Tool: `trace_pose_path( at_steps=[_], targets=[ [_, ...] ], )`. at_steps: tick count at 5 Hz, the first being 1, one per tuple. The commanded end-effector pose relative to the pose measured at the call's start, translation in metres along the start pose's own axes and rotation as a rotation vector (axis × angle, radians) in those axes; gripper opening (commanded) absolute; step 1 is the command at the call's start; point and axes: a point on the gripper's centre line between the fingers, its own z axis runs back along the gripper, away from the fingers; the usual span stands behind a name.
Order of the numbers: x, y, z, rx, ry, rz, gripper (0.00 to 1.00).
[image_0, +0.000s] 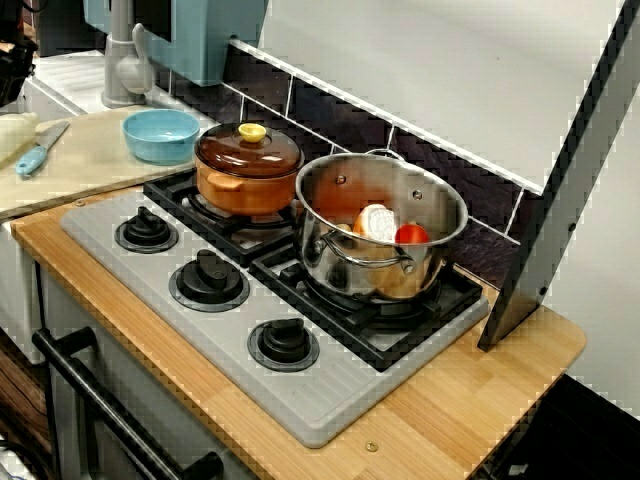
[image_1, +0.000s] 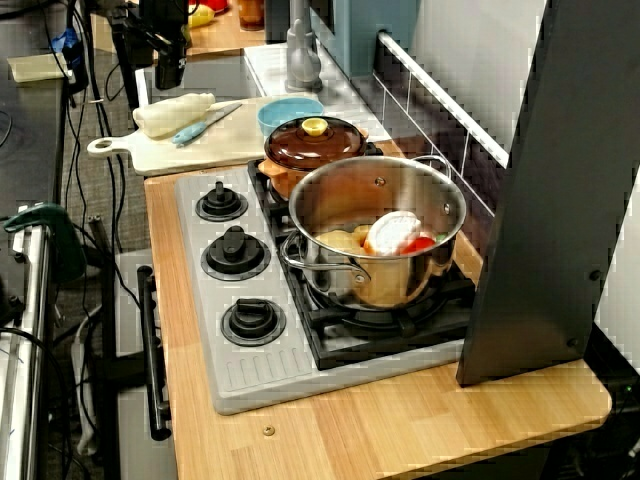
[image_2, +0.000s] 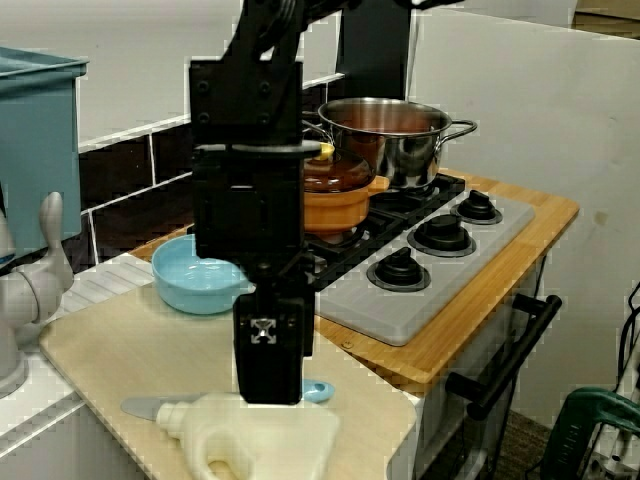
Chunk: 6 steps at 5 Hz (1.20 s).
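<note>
Blue-handled knife (image_2: 318, 391) on board (image_2: 120, 345), 6 o'clock of bowl (image_2: 195, 280), just beside white lump (image_2: 265, 445); my gripper (image_2: 268, 398) hangs right over it, finger spread hidden, cannot tell; I'd judge a plumb line over the handle, clear of the lump, does best.

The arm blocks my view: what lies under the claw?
A white lump and a blue-handled knife on the board. The claw covers the knife's middle; whether the claw is open can't be told.
</note>
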Motion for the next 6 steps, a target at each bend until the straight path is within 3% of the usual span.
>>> trace_pose_path(
  at_steps=[1, 2, 4, 6],
  targets=[
    [0.013, 0.005, 0.008, 0.013, -0.073, -0.03, 1.0],
    [0.019, 0.001, 0.006, -0.009, -0.085, -0.077, 1.0],
    [0.032, -0.001, 0.011, -0.12, -0.068, -0.192, 1.0],
    [0.041, -0.001, 0.005, -0.129, -0.059, -0.216, 1.0]
  ],
)
